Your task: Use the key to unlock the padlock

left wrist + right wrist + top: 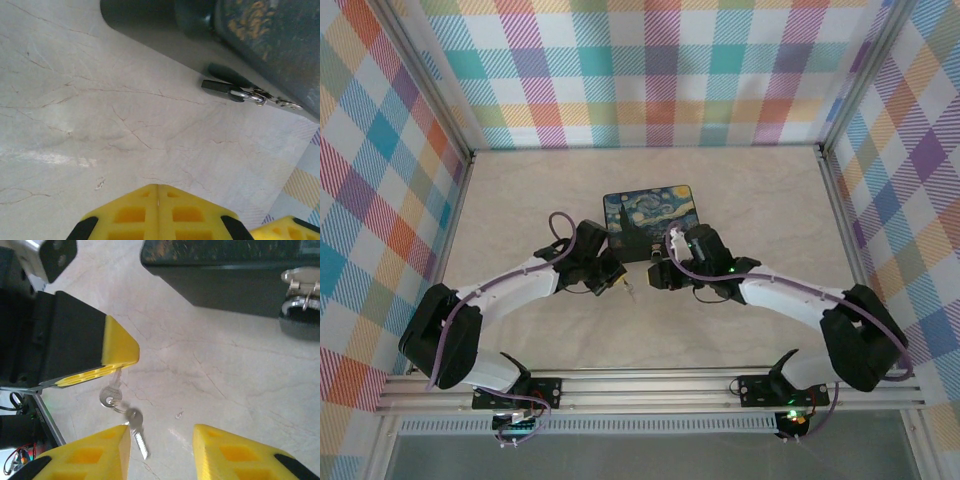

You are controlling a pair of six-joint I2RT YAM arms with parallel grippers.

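Jaws of the left gripper (119, 362) are pinched on the key (115, 385), seemingly by its blade, with a second key (137, 432) dangling below; the right gripper (161, 432) stands parted and empty just beside. The padlock (220, 88) hangs at the front of the box (270, 40), ahead and right of the left jaws, its body lying along the box front. The right arm is nearer it.

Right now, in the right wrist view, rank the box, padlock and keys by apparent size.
Largest: box, even cropped.
Then padlock and keys, unranked: padlock is cut by the frame edge, keys hang nearer the camera.
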